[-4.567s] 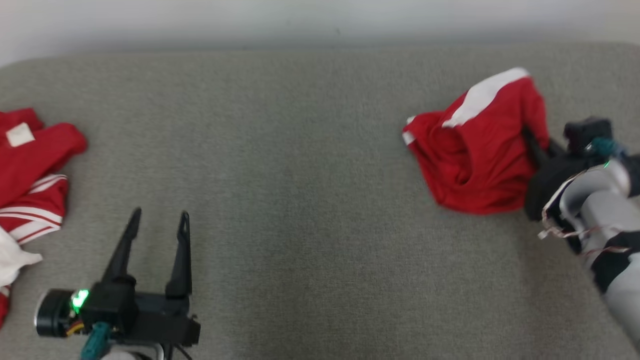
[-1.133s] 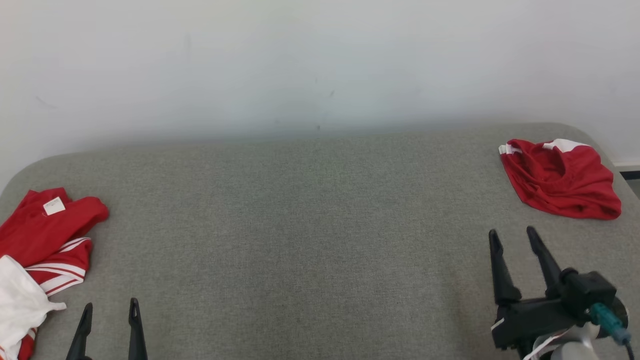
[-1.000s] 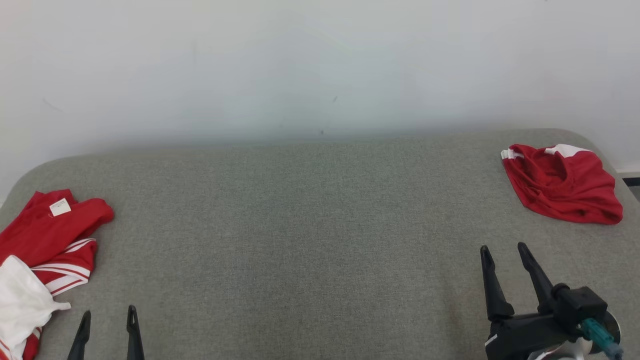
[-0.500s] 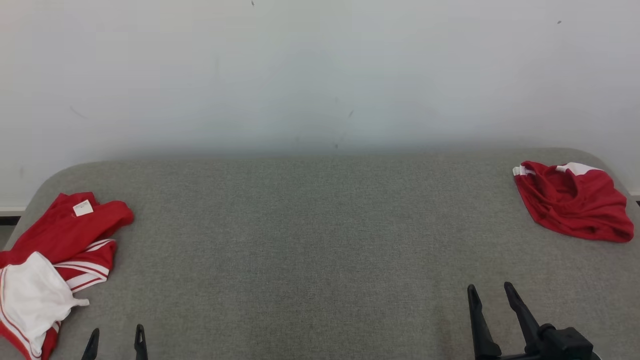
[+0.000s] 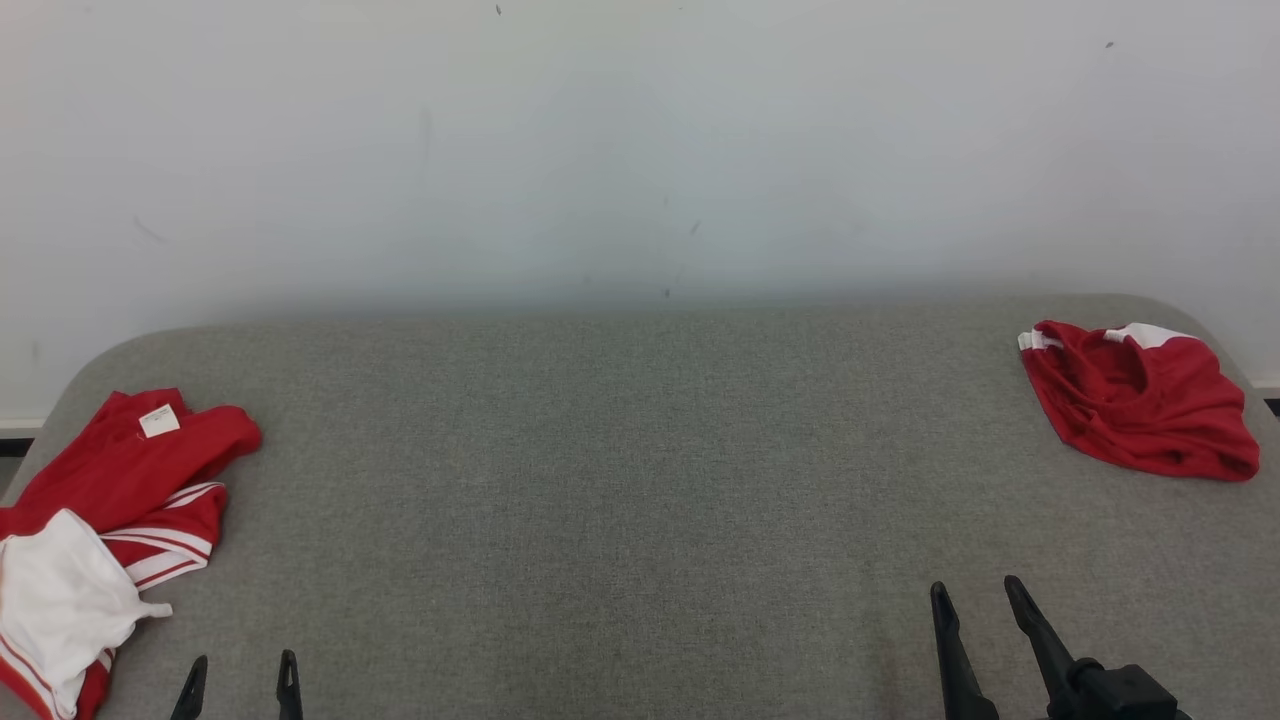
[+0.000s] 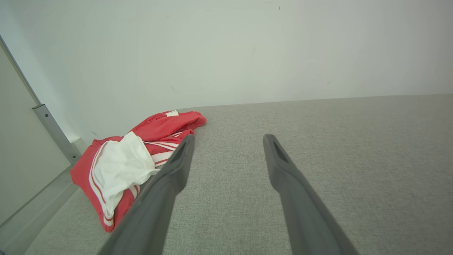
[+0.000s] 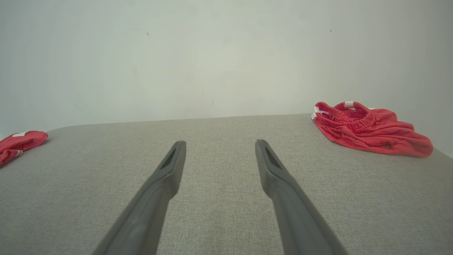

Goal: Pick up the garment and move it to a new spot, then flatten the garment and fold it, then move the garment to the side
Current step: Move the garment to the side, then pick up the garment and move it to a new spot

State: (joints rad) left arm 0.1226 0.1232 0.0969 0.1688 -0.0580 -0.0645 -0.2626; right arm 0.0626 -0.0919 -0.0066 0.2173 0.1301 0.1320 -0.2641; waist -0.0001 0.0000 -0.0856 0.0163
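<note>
My left end effector (image 5: 244, 662) and right end effector (image 5: 975, 586) at the surface's (image 5: 620, 480) near edge, both wide open, holding nothing. Red-white clothes pile (image 5: 100, 510) on left edge. Red garment (image 5: 1140, 410) crumpled at far right corner.

Wall: a plain white wall (image 5: 640, 150) fills the upper half of the head view, unbroken, marked with a few small dark specks and faint scuffs.
Furniture: a broad grey upholstered surface (image 5: 620, 480) of woven cloth spans the lower half, its far corners rounded at the left and right of the frame and its back edge against the wall.
Skirting: a dark strip (image 5: 14, 445) runs at the wall's foot, at the left edge.
Side panel: at the left of the left wrist view, a pale panel (image 6: 21, 148) stands behind a slanting grey metal rail (image 6: 55, 132).
Light: soft and even, with no hard shadows.
</note>
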